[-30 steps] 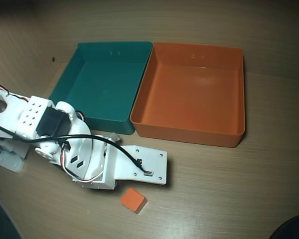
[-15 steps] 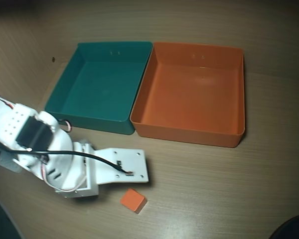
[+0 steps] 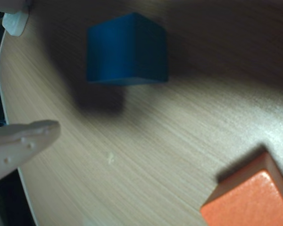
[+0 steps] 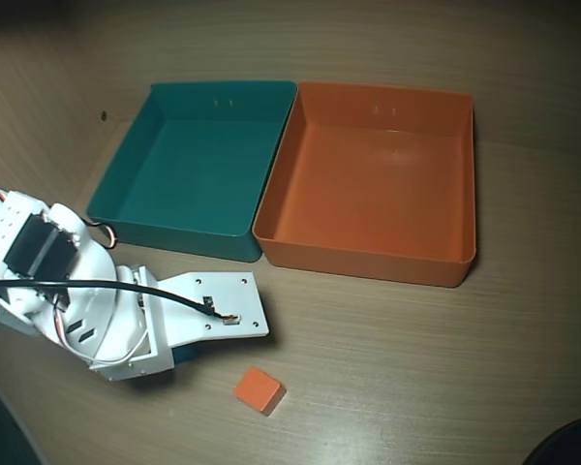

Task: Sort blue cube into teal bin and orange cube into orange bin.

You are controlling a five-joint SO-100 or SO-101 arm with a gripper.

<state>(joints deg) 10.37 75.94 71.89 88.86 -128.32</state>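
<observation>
The blue cube sits on the wooden table at the top of the wrist view, with its shadow beneath it. One white fingertip reaches in from the left edge, apart from the cube; the other finger's tip shows at the top left corner. The orange cube lies at the bottom right, also apart. In the overhead view my gripper hangs over the blue cube, of which only a sliver shows. The orange cube lies just right of it. The teal bin and the orange bin stand side by side behind, both empty.
The arm's white base and motors fill the left of the overhead view. The table's edge runs down the left of the wrist view. A dark object sits at the bottom right corner.
</observation>
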